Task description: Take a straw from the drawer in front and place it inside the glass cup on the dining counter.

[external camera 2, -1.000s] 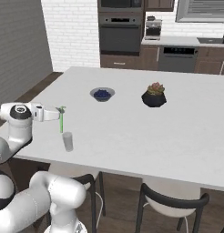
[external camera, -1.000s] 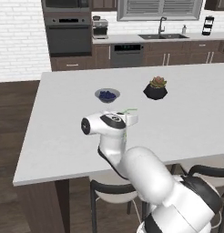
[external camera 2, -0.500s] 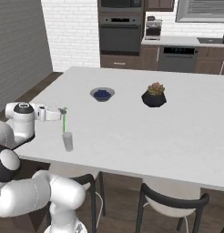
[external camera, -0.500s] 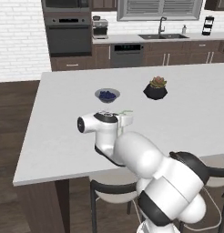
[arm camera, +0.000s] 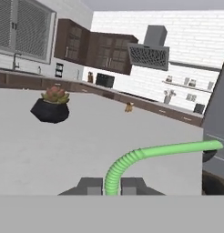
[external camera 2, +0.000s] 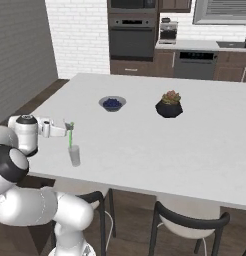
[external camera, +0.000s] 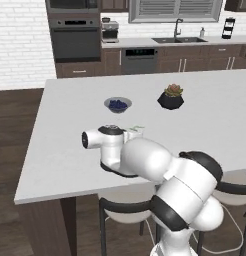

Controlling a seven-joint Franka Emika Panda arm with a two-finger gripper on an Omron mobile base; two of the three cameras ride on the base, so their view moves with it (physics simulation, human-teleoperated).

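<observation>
The fingers (arm camera: 107, 185) pinch the thin pale green straw (external camera 2: 71, 138), which hangs over the small clear glass tumbler (external camera 2: 74, 155) near the white slab bench's (external camera 2: 160, 140) edge. Its tip seems inside the rim; released off-centre, it may tip out.

Straw (external camera 2: 71, 136): thin, pale green, ribbed at a bend; pinched at one end between the closed fingers of the end effector (external camera 2: 68, 125), hanging upright with its lower end directly above the glass cup; in the hand view the straw (arm camera: 145, 156) curves up from between the fingertips and runs off to the right. Glass cup (external camera 2: 74, 156): small, clear cylinder, upright, near the front left edge of the bench. Bench (external camera 2: 205, 130): large white rectangular slab carrying the cup.
</observation>
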